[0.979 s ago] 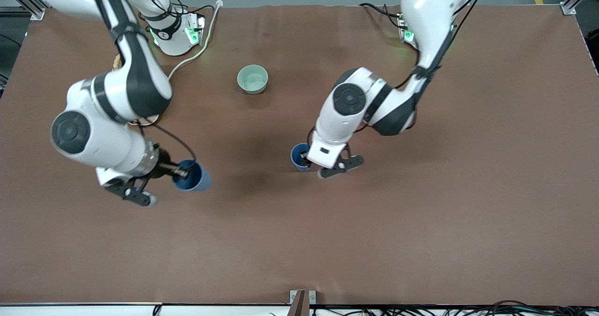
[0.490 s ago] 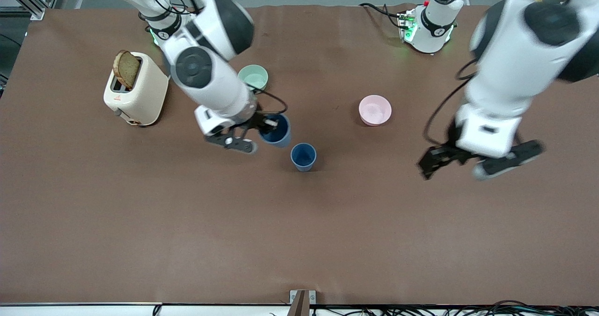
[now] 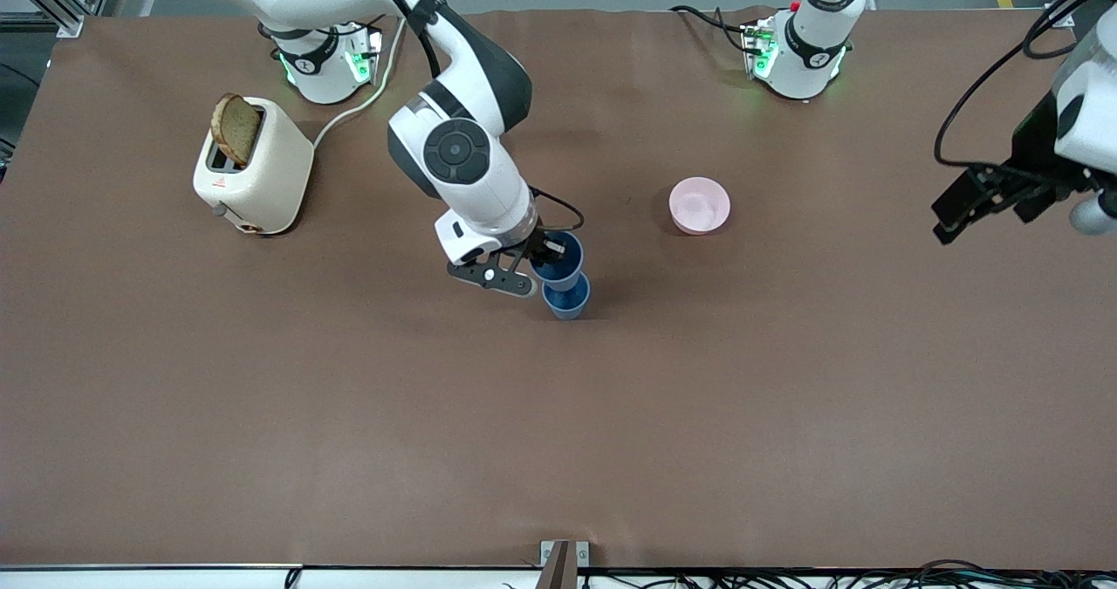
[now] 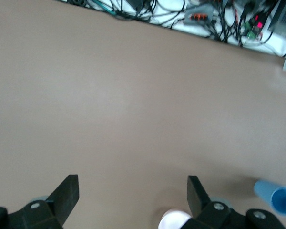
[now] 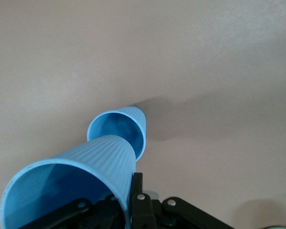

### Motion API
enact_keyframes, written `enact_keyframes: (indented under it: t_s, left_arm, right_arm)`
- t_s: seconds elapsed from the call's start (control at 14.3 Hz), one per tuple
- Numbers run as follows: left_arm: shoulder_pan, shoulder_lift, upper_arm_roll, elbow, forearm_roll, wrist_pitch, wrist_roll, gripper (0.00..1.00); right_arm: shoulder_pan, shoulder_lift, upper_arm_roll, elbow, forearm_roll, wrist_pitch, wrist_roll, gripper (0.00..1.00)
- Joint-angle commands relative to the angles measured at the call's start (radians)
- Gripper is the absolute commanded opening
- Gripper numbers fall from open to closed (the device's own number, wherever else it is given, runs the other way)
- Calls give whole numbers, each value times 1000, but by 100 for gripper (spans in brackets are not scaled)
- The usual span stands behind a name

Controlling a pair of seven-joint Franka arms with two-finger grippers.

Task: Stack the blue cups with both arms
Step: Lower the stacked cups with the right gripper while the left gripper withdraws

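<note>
Risk: my right end effector (image 3: 539, 256), clamped on held cup (image 3: 558, 257), misaligned at 12 o'clock over standing cup (image 3: 567, 298), tips it; left end effector (image 3: 990, 196) open, empty, waits.

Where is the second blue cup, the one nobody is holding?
The free cup stands mid-table, nearer the front camera than the pink bowl. The right pincer holds the other cup just above it.

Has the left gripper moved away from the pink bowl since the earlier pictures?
Yes. The left gripper has moved from the pink bowl toward the left arm's table end.
</note>
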Motion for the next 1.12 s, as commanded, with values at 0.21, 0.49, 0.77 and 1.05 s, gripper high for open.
enact_keyframes:
  t_s: [0.21, 0.49, 0.77, 1.05]
  left_arm:
    - [64, -83, 3, -40, -34, -155, 243, 100]
    - [72, -106, 8, -79, -62, -196, 282, 100]
    - [90, -132, 8, -131, -91, -177, 308, 100]
    - [93, -137, 5, -137, -88, -159, 308, 100]
  right_arm:
    - [16, 36, 3, 5, -55, 86, 40, 3]
    - [4, 50, 3, 8, -53, 84, 37, 3]
    - [13, 50, 3, 3, -55, 68, 35, 3]
    - [13, 50, 3, -10, -76, 62, 34, 3]
